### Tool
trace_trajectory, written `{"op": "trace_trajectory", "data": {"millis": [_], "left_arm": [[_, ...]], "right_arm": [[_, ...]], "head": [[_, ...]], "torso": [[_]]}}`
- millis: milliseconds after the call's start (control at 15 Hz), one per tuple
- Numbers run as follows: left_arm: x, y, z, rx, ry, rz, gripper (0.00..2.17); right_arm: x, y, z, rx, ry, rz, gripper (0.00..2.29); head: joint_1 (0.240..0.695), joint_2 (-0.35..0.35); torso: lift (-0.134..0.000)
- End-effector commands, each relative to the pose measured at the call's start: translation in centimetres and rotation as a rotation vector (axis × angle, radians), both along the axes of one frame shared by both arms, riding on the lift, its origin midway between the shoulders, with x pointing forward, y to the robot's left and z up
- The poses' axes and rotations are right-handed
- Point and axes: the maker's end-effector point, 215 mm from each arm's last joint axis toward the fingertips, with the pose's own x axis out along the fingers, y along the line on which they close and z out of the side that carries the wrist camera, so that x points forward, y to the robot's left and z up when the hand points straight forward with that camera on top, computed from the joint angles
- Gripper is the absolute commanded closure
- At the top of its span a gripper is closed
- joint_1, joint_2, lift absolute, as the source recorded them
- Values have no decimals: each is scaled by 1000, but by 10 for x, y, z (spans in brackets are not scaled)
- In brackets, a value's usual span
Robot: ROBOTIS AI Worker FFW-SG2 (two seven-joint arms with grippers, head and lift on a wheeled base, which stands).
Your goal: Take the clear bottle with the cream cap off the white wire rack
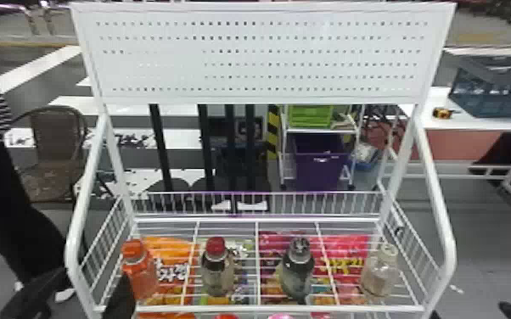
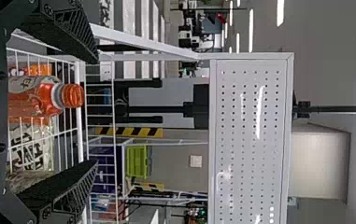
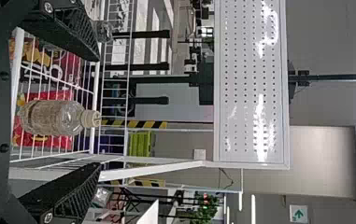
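Note:
In the head view, my left gripper (image 1: 94, 275) is at the lower left of the white wire rack (image 1: 267, 309), and my right gripper (image 1: 467, 309) is out of sight. The clear bottle (image 1: 378, 278) stands upright at the rack's right end, its cream cap (image 1: 389, 249) on top. Seen from the right wrist, the clear bottle (image 3: 52, 117) is in line with the space between the spread fingers of the right gripper (image 3: 98, 112), which hold nothing. The left gripper (image 2: 96, 112) is likewise open and empty, facing an orange bottle (image 2: 40, 98).
A red-capped bottle (image 1: 217, 271) and a dark-topped bottle (image 1: 297, 271) share the row on the rack. Colourful bags (image 1: 174, 258) lie beneath the wires. Slanted side rails (image 1: 435, 191) flank the shelf, and a perforated white panel (image 1: 259, 55) rises behind.

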Motion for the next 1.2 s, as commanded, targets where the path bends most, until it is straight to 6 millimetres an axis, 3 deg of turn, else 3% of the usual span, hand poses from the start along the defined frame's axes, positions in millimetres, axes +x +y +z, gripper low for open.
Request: {"op": "trace_trajectory", "data": {"millis": [0, 267, 467, 533, 867, 1133], "left_arm": [[0, -2, 2, -3, -3, -3, 130], [1, -4, 1, -5, 0, -8, 130], [3, -6, 0, -5, 9, -11, 130], [3, -7, 0, -5, 12, -14, 130], [5, -17, -6, -8, 31, -26, 130], [5, -18, -13, -3, 52, -27, 130]], "right_arm": [[2, -1, -8, 0, 12, -2, 90], [17, -7, -62, 1, 69, -16, 97], [39, -11, -117, 12, 122, -28, 97], [47, -11, -127, 16, 116, -30, 97], [99, -8, -143, 52, 48, -34, 113], [130, -1, -144, 49, 44, -33, 117]], "head": [[499, 0], [499, 0], [499, 0], [499, 0], [499, 0], [499, 0]], "torso": [[0], [0], [0], [0], [0], [0]]}}
